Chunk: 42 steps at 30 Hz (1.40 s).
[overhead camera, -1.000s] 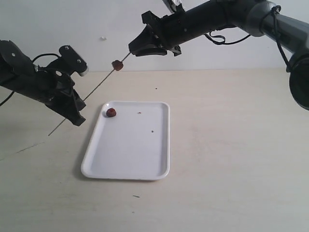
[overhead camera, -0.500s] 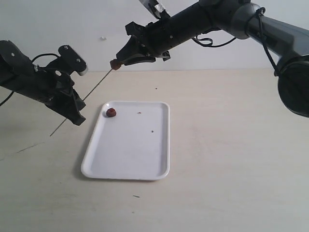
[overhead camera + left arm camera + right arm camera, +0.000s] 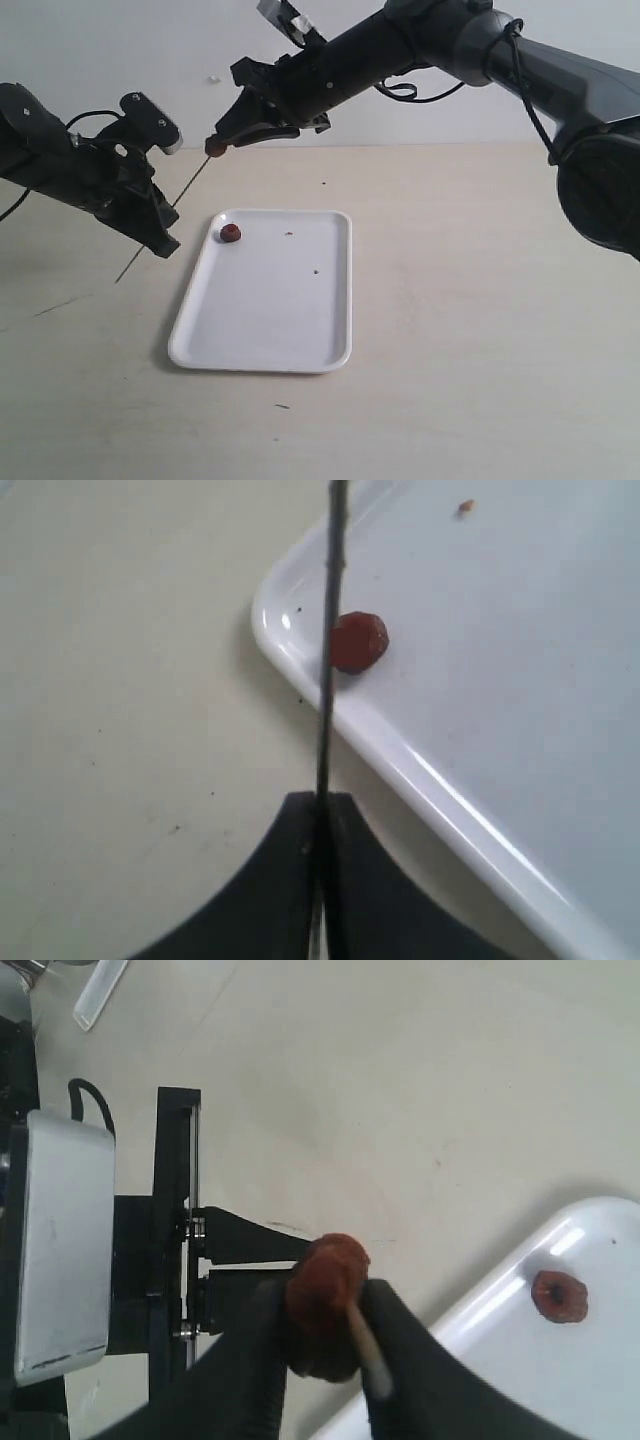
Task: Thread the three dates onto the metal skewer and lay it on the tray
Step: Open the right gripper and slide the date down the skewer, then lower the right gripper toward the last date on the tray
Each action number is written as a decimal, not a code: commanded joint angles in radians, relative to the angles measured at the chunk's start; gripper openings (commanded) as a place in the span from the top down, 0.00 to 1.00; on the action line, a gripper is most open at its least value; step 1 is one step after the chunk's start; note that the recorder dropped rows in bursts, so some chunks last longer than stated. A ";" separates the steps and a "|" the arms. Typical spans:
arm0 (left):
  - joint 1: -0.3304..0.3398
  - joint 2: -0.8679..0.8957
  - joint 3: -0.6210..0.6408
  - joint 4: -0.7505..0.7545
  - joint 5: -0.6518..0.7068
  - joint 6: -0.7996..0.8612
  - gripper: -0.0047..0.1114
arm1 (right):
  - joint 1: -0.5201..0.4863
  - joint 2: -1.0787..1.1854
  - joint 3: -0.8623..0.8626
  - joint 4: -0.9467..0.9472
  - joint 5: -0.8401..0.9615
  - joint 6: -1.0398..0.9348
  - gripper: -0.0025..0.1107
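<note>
The exterior camera faces the bench point(image 3: 480, 330) from the front, slightly above. Both wrist cameras look down close; all three share the tray point(image 3: 300, 340) point(image 3: 520, 680) point(image 3: 600, 1250) corner.

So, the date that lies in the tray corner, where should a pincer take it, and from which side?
Probably from above, with the fingers closing on the date's round sides. It is a small low lump lying flat on the tray, close to the corner rim, so a sideways approach would likely meet the rim. One finger needs room between date and rim.
</note>
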 commanded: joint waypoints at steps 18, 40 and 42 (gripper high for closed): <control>-0.005 -0.005 -0.004 -0.037 -0.033 -0.003 0.96 | -0.013 -0.010 0.001 -0.049 0.038 -0.012 0.40; 0.086 -0.005 -0.013 -0.030 0.077 -0.298 0.96 | 0.028 -0.102 0.001 -0.564 0.038 0.033 0.41; 0.111 -0.005 -0.030 -0.030 0.157 -0.331 0.96 | 0.078 -0.091 0.001 -0.650 0.038 0.068 0.41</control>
